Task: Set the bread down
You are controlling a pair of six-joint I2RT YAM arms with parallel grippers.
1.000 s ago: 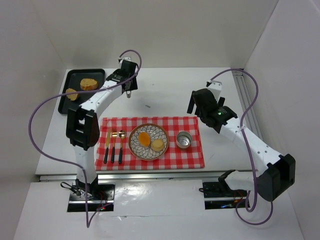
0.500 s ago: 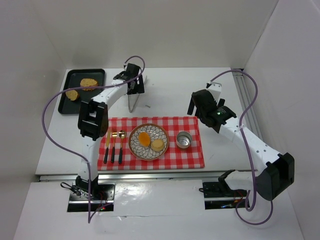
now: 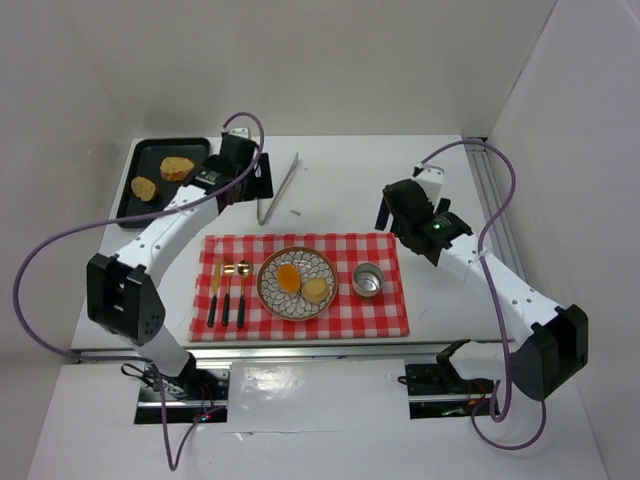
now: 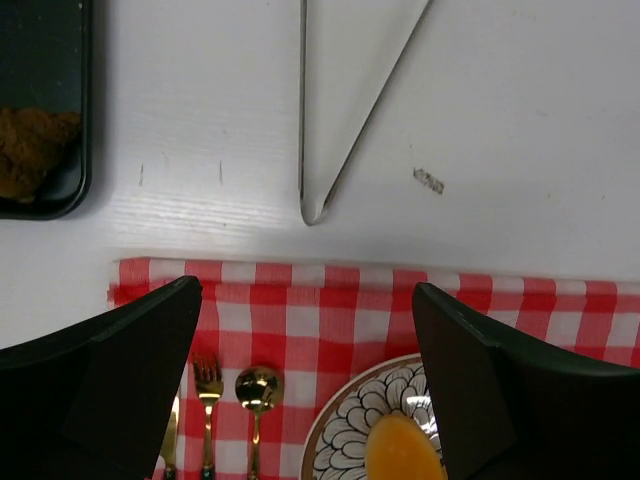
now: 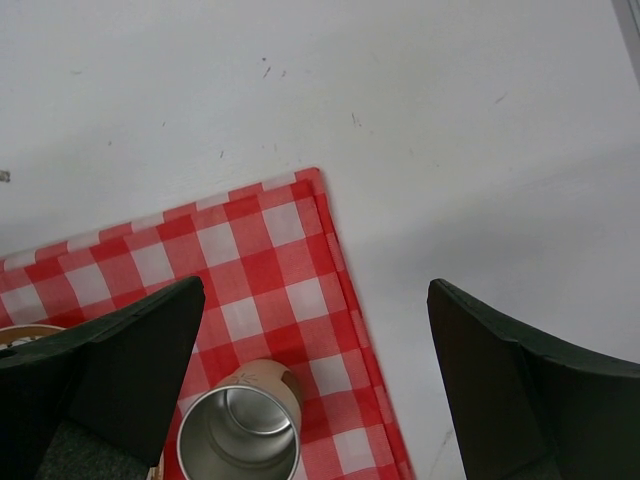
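Observation:
Two browned pieces of bread point(image 3: 178, 168) point(image 3: 144, 187) lie in the black tray point(image 3: 196, 147) at the back left; one bread edge point(image 4: 30, 150) shows in the left wrist view. Metal tongs point(image 3: 278, 188) point(image 4: 345, 130) lie flat on the white table, touched by nothing. My left gripper point(image 3: 248, 180) point(image 4: 305, 295) hovers open and empty between the tray and the tongs. The patterned plate point(image 3: 275, 300) point(image 4: 345, 440) holds an orange round piece point(image 3: 289, 277) and a paler one point(image 3: 316, 289). My right gripper point(image 3: 392, 205) point(image 5: 315, 290) hangs open and empty above the cloth's far right corner.
A red checked cloth point(image 3: 385, 315) covers the near middle of the table. On it lie a knife, fork and gold spoon point(image 3: 228, 290) left of the plate and a steel cup point(image 3: 368, 280) point(image 5: 240, 430) to its right. A rail point(image 3: 492, 190) runs along the right side.
My left gripper opened and let go of the tongs, which now lie flat on the table. The left arm swung back to the left, toward the tray. The right arm stayed put.

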